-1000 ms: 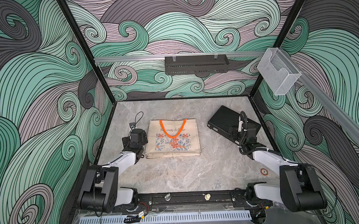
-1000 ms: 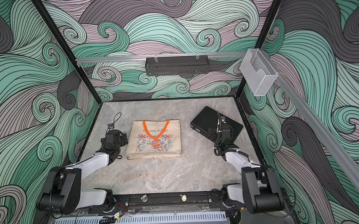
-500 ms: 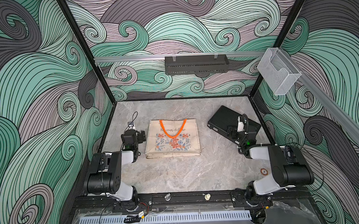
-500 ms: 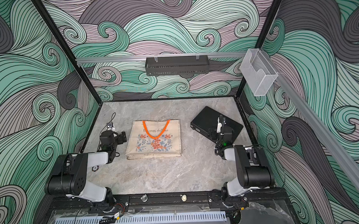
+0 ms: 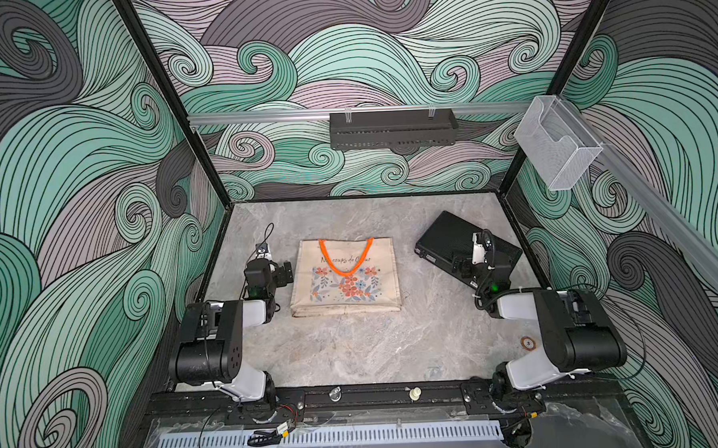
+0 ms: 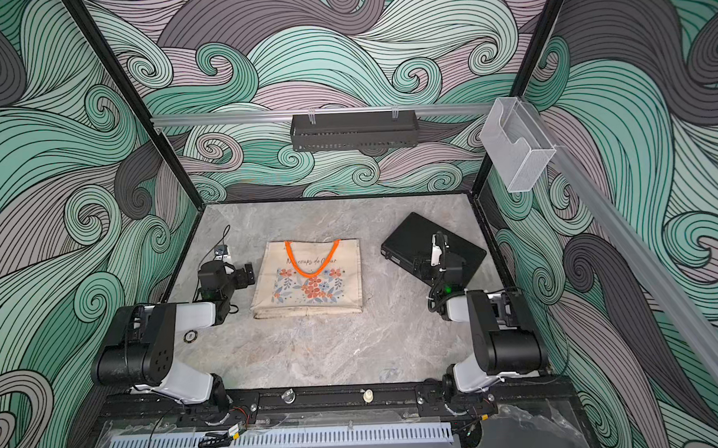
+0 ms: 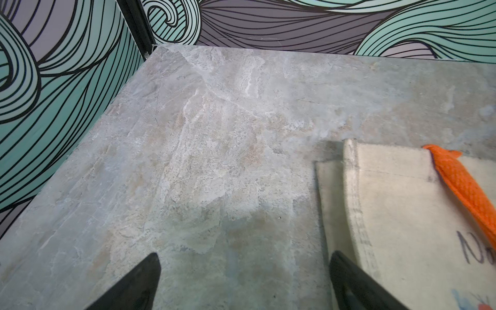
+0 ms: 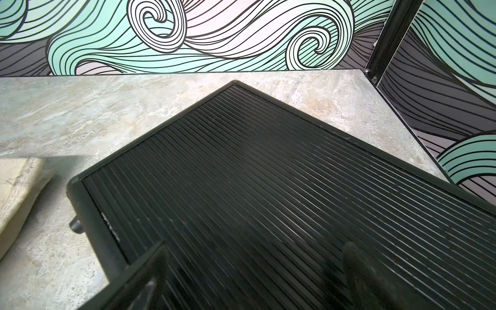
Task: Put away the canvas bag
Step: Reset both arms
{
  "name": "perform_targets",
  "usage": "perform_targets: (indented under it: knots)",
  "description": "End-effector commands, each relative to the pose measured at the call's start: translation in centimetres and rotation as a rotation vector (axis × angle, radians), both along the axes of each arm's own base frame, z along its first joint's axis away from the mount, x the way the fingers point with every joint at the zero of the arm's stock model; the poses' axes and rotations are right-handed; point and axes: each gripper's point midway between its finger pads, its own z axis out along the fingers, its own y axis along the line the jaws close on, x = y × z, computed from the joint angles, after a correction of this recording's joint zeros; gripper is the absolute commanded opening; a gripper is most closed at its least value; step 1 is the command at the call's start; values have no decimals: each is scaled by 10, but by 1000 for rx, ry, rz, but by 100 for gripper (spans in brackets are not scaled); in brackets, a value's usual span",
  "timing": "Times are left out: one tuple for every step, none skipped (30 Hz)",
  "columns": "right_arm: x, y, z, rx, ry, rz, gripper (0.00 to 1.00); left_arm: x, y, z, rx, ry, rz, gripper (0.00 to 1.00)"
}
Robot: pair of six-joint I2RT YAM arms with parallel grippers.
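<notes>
The canvas bag (image 5: pixel 345 275) (image 6: pixel 307 279) lies flat mid-table in both top views, beige with orange handles (image 5: pixel 346 259) and a flower print. My left gripper (image 5: pixel 273 270) stands open just left of the bag. In the left wrist view its gripper (image 7: pixel 244 255) frames bare table, and one fingertip (image 7: pixel 341 265) is beside the bag's edge (image 7: pixel 402 214). My right gripper (image 5: pixel 475 263) hangs open over the near part of the flat black ribbed box (image 5: pixel 445 238). In the right wrist view the gripper (image 8: pixel 255 247) holds nothing above the box (image 8: pixel 268 174), and a bag corner (image 8: pixel 18 188) shows.
A black perforated shelf (image 5: pixel 392 128) hangs on the back wall's rail. A white wire-mesh holder (image 5: pixel 555 141) is fixed to the right wall. A small round disc (image 5: pixel 527 343) lies near the right arm's base. Patterned walls close in on three sides.
Both arms have moved forward and lower at the elbow. The left gripper has shifted slightly toward the back wall. Bag and box have not moved.
</notes>
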Motion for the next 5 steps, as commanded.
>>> perform_targets:
  knots:
    - [3, -2, 0, -18, 1, -5, 100, 6, 0, 11, -15, -23, -4, 99]
    - [3, -1, 1, -18, -6, -3, 100, 6, 0, 11, -15, -24, -5, 99]
    - [1, -1, 2, -19, -10, 0, 100, 6, 0, 10, -15, -21, -4, 99]
    - [0, -1, 4, -20, -15, 1, 100, 6, 0, 11, -15, -25, -3, 99]
    - [0, -1, 4, -20, -20, 2, 100, 6, 0, 11, -15, -23, -4, 99]
